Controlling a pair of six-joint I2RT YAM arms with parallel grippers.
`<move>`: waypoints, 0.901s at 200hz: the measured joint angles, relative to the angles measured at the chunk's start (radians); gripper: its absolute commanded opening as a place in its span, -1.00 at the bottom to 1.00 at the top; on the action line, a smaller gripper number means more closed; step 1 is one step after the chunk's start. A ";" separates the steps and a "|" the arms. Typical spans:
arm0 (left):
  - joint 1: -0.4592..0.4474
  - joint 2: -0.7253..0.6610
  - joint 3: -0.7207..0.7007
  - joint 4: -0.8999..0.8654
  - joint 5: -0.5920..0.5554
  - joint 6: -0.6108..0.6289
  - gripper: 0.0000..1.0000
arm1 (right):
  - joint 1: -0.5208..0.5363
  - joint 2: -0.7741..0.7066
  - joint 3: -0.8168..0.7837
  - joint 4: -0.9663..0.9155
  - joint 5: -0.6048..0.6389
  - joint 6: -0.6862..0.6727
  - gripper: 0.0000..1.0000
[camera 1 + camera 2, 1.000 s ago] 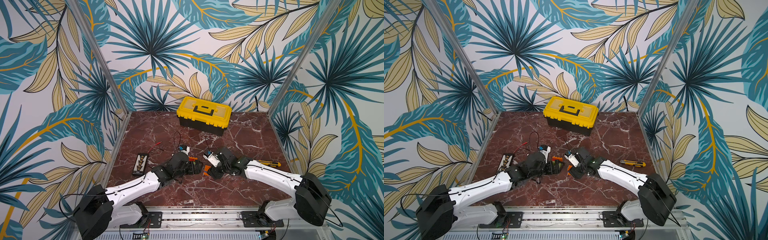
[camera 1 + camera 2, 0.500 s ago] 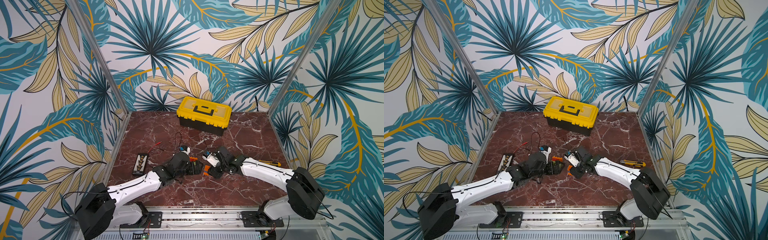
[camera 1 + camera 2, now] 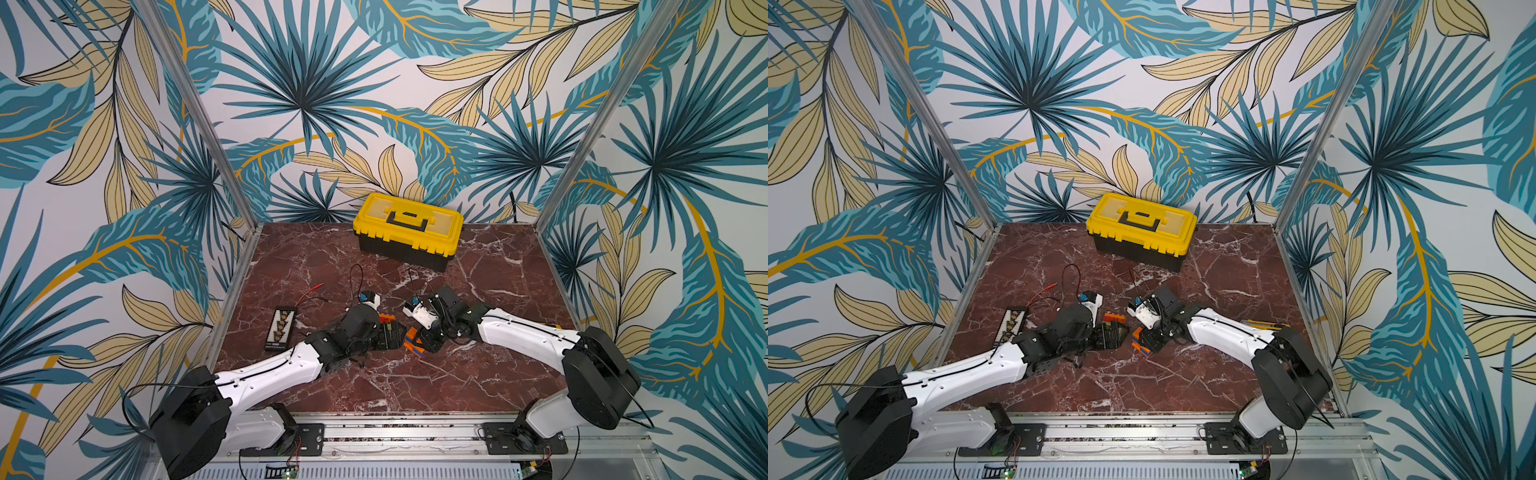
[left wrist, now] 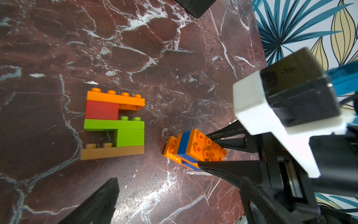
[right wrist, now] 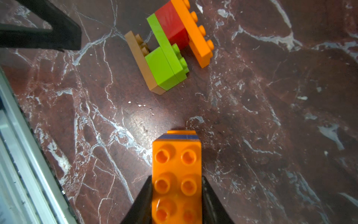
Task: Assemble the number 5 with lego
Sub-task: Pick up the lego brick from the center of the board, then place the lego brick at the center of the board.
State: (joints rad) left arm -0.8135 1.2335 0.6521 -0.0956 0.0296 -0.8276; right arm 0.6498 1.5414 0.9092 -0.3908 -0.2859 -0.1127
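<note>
Both grippers work low over the marble table (image 3: 478,374) — left gripper (image 3: 390,334) gaping wide near the five-shaped lego build (image 4: 114,124) lying flat, right gripper (image 5: 176,180) just clamped onto the orange-and-blue stack (image 4: 190,147) beside it, likely ready to lift.

In a top view, the left arm (image 3: 270,370) is stretching in from the lower left and the right arm (image 3: 519,332) from the right, wrists low near centre. The left gripper (image 3: 389,333) is gaping wide; the right gripper (image 5: 176,186) is clamping an orange-and-blue brick stack (image 5: 176,164).
</note>
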 measured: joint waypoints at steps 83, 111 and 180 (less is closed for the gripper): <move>0.000 0.000 0.000 -0.007 -0.001 -0.003 0.99 | -0.095 0.151 0.109 -0.068 -0.299 -0.014 -0.26; 0.000 -0.002 0.000 -0.010 -0.006 -0.003 1.00 | -0.123 0.217 0.172 -0.118 -0.359 -0.036 -0.19; 0.000 -0.018 0.000 -0.022 -0.014 -0.008 1.00 | -0.147 0.294 0.237 -0.211 -0.350 -0.068 0.12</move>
State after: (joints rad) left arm -0.8135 1.2160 0.6521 -0.1173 0.0151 -0.8352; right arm 0.5030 1.8359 1.1461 -0.6022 -0.6357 -0.1806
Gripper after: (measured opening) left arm 0.997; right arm 0.543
